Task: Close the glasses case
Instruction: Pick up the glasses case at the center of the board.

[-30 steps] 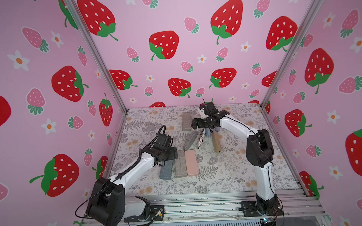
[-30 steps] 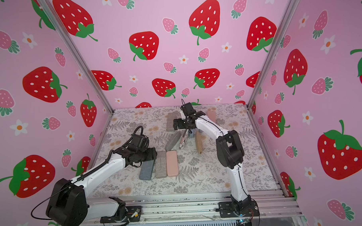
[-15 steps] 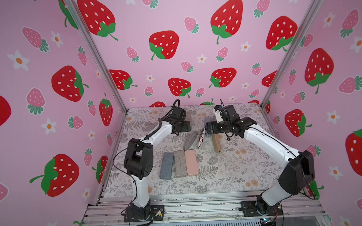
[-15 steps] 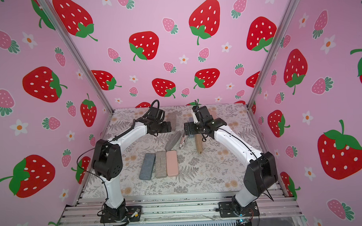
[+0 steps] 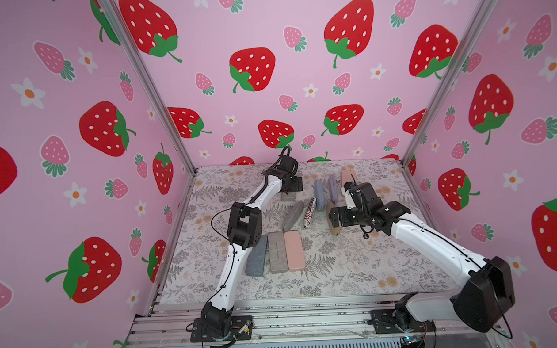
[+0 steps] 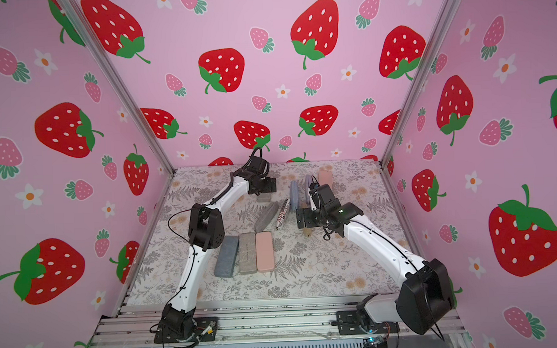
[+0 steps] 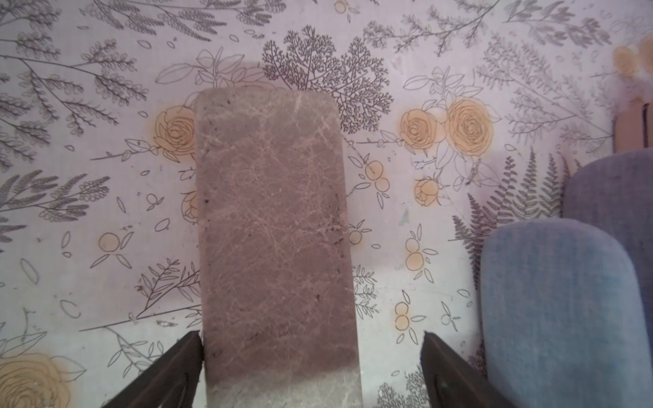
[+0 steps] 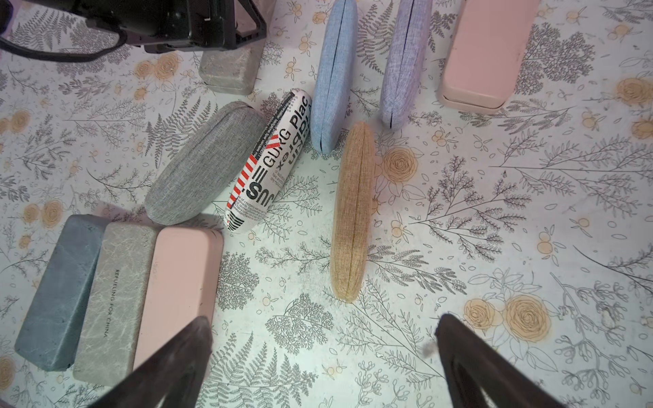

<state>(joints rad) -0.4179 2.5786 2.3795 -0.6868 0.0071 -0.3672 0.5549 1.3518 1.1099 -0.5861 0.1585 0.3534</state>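
Toward the back of the floral tabletop (image 5: 354,274): the marbled taupe glasses case (image 7: 275,229) lies flat with its lid down. No gap shows along its edges in the left wrist view. In both top views only its near end (image 5: 288,197) (image 6: 264,199) shows from under the arm.
Left gripper (image 7: 311,335): directly over that case (image 5: 293,184) (image 6: 268,185), jaws spread wide and gripping nothing. One finger (image 7: 176,364) sits right at the case's long edge, though whether it touches cannot be told. The other stands well clear of it.
Right gripper (image 8: 325,319): wide open and empty, above the tabletop (image 5: 334,219) (image 6: 301,219). In the right wrist view the near tip of the tan fabric case (image 8: 353,212) lies ahead of its fingers.
Middle cluster: a grey fabric case (image 8: 205,162) and a printed white case (image 8: 268,159) lean side by side. Beyond them stand a light blue fabric case (image 8: 334,70) and a lilac fabric case (image 8: 403,63), both on edge with seams up.
Back right: a pink hard case (image 8: 484,53) lies flat.
Near row — three hard cases touching side by side: blue-grey case (image 8: 56,293), grey marbled case (image 8: 113,300) lettered "REFUELING FOR CHINA", pale pink case (image 8: 180,282).
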